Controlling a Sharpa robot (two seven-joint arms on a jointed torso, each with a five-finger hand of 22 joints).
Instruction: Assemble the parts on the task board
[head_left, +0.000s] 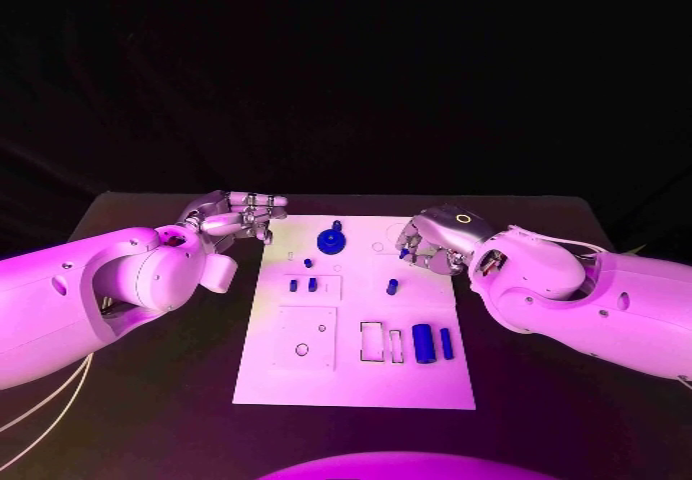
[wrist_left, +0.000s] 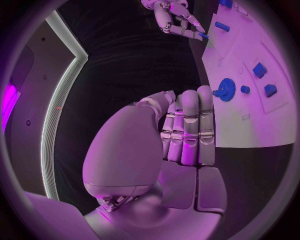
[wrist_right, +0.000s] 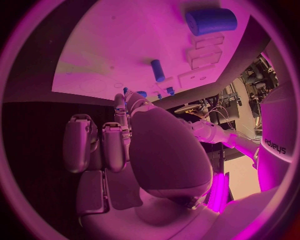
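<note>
Left hand (head_left: 238, 213) is seen at the far left corner of the task board (head_left: 289, 385), fingers curled in toward the palm with nothing visibly between them; in the left wrist view (wrist_left: 181, 135) the fingers lie folded together, holding nothing.

Right hand (head_left: 437, 240) hangs over the board's far right edge, fingers bent downward. Whether a part is pinched at the fingertips cannot be told; a small blue bit is glimpsed by the fingertips in both wrist views, but contact is unclear.

Outward on the board: a blue gear (head_left: 330, 240) stands near the far middle, two small blue pegs (head_left: 302, 286) lie left of centre, one short blue peg (head_left: 391, 286) near the right hand, a thick blue cylinder (head_left: 423, 343) and a thin blue pin (head_left: 447, 343) beside empty outlined slots near the right side. The board rests on the black tabletop (head_left: 159, 400).

Risks, as judged: the short peg could be knocked flat or rolled if the right hand descends off-line; a loose pinch could drop a part off the board edge.
</note>
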